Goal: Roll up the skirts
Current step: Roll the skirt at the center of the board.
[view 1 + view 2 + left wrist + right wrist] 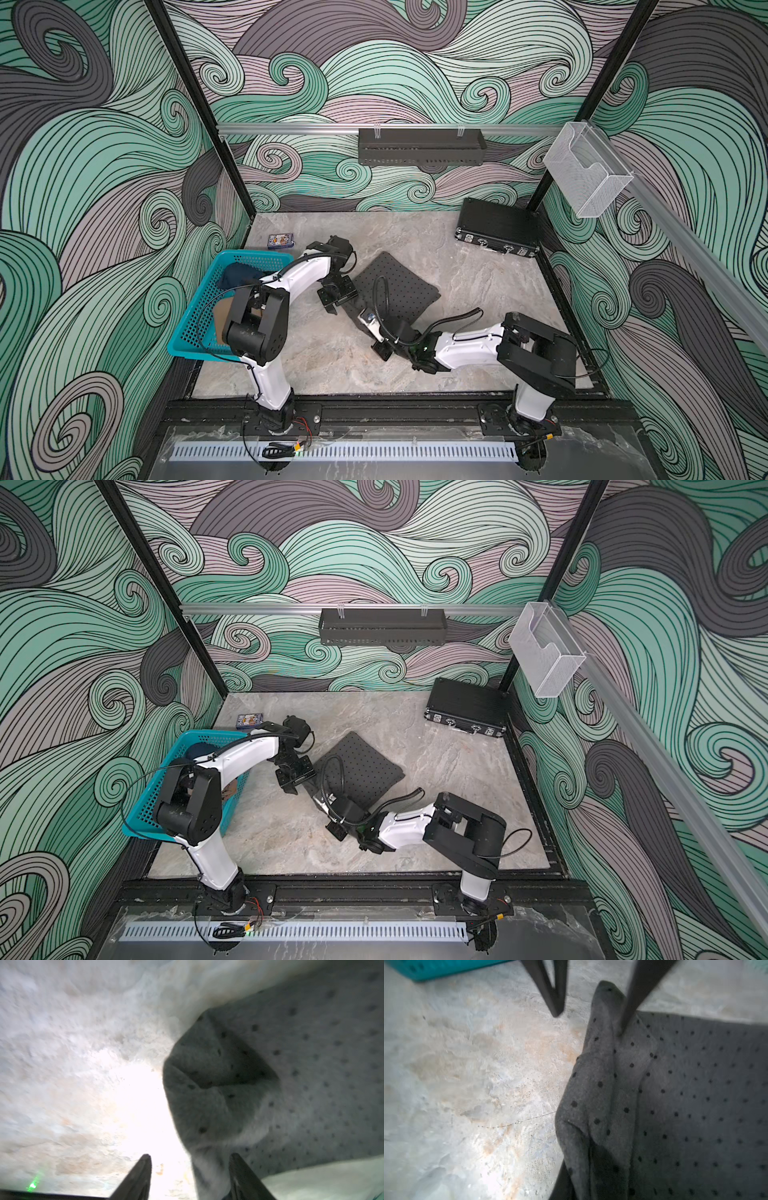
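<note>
The dark grey dotted skirt point(401, 286) point(368, 771) lies folded flat mid-table. My left gripper point(332, 306) point(190, 1157) is open at its near-left corner. One of its fingers point(626, 1022) presses on a raised fold of cloth and the other stands over bare table. My right gripper point(359, 316) point(591, 1178) is shut on the same edge of the dotted skirt point(695, 1095), and cloth drapes over its jaws. The dark blue denim skirt point(241, 274) and the tan-brown skirt point(222, 320) lie in the teal basket, partly hidden by the left arm.
The teal basket point(183, 345) stands at the table's left edge. A black hard case point(496, 232) lies at the back right and a small card box point(280, 240) at the back left. A black tray point(419, 145) and a clear holder point(586, 174) hang on the walls.
</note>
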`<state>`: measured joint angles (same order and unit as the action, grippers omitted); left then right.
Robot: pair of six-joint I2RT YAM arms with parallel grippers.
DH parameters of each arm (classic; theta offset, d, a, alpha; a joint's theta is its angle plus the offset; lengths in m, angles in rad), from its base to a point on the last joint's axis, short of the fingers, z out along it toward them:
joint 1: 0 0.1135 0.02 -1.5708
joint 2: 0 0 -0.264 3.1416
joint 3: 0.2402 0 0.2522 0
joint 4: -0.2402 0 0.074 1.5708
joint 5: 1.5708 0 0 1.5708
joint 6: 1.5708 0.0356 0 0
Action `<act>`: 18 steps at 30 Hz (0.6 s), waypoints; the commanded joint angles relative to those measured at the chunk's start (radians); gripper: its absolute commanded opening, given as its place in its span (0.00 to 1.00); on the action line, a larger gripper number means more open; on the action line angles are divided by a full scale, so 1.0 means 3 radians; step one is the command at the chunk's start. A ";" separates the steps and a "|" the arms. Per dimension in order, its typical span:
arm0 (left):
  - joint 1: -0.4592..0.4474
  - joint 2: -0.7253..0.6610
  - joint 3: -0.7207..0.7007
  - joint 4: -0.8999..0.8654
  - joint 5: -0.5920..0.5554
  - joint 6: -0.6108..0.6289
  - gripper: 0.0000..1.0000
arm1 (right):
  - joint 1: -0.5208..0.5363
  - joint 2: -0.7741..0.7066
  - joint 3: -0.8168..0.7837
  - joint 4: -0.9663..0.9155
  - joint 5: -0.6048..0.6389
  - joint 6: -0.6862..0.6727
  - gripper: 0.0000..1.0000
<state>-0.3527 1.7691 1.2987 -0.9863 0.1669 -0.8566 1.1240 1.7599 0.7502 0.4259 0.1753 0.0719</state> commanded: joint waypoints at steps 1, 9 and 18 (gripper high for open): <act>0.0071 -0.0320 0.0148 0.0098 -0.0040 -0.0011 0.73 | -0.0308 -0.0045 -0.0204 0.0243 -0.0854 0.0935 0.00; 0.0082 -0.0745 -0.0096 0.0471 -0.0001 0.0100 0.80 | -0.0986 0.0278 -0.0572 0.1536 -0.2049 0.2344 0.00; 0.0080 -0.0395 -0.0462 0.1322 0.0618 0.0265 0.90 | -0.1175 0.0451 -0.0584 0.1882 -0.2554 0.2526 0.00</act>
<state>-0.3294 1.6096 1.1465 -0.6853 0.2958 -0.8127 0.7826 1.8648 0.5812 0.9199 -0.4938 0.7670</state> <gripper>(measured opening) 0.897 0.115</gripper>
